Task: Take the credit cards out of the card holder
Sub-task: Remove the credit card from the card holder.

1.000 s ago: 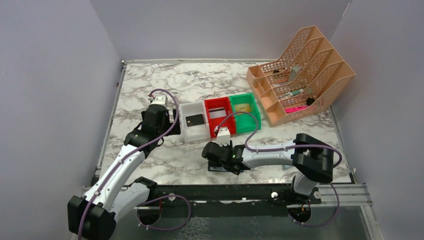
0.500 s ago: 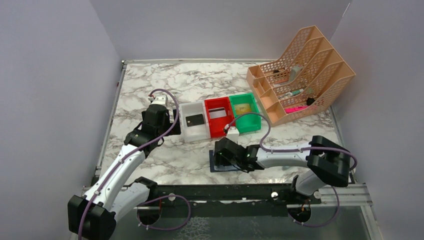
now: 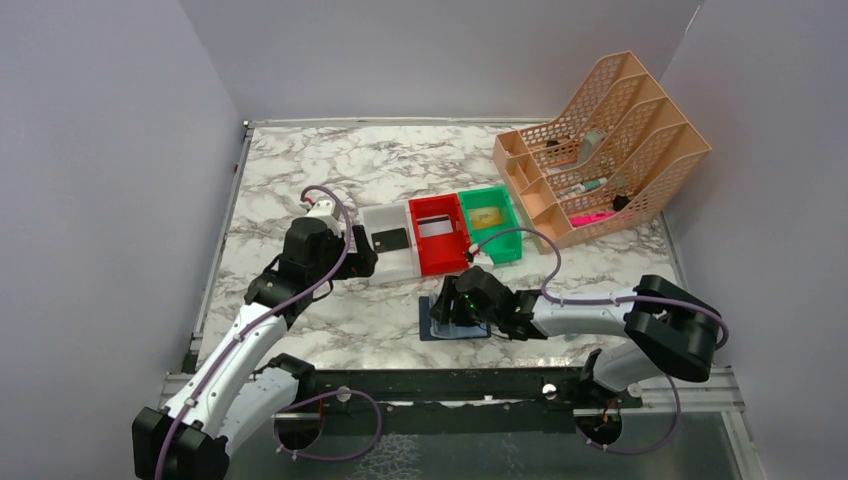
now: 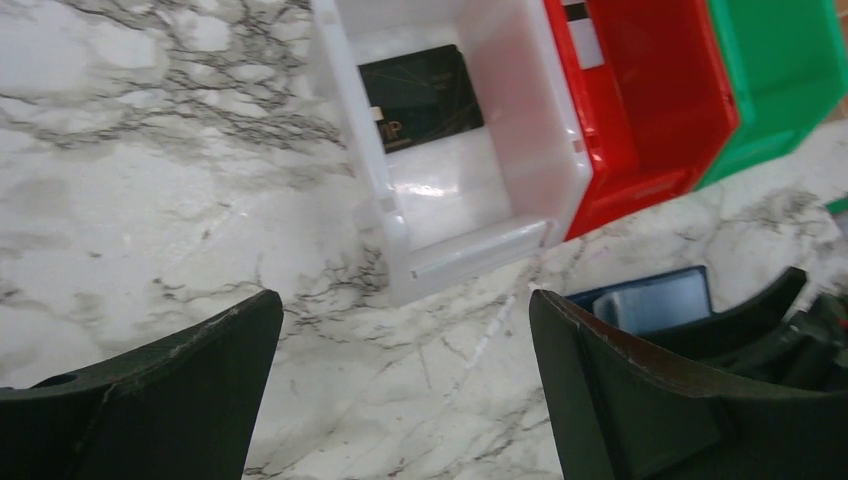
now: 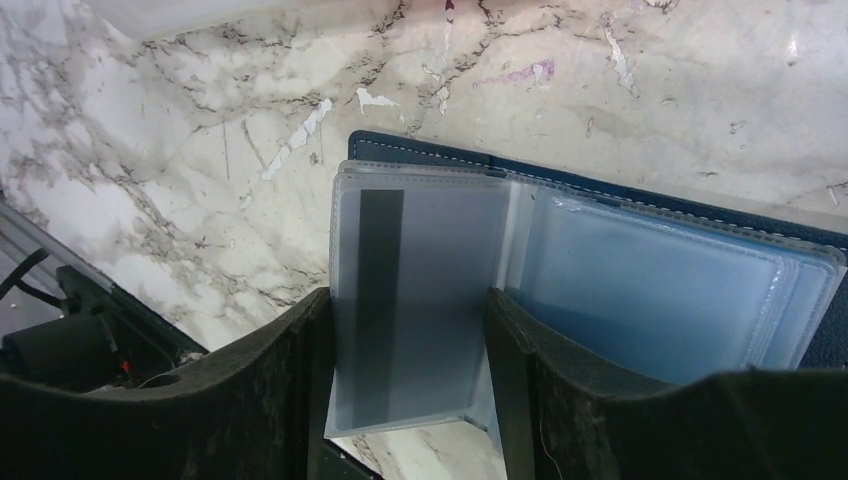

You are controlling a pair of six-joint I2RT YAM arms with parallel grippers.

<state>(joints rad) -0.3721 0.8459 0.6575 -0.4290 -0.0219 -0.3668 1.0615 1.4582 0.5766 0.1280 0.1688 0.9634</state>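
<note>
Over the last second the right hand (image 3: 460,306) has turned almost in place over the near part of the tabletop (image 3: 300,170), and the left hand (image 3: 362,254) has swung in toward the white bin (image 3: 390,274). The card holder (image 5: 640,290) lies open directly under the right hand, its clear sleeves fanned out. That hand's fingers (image 5: 270,400) straddle a clear, grey-striped sleeve of the holder. The left hand is released, its fingers spread wide with nothing between them. Just ahead of it stands the white bin with a black card (image 4: 420,95) inside. The red bin (image 4: 650,100) and green bin (image 4: 790,70) sit further to its right.
</note>
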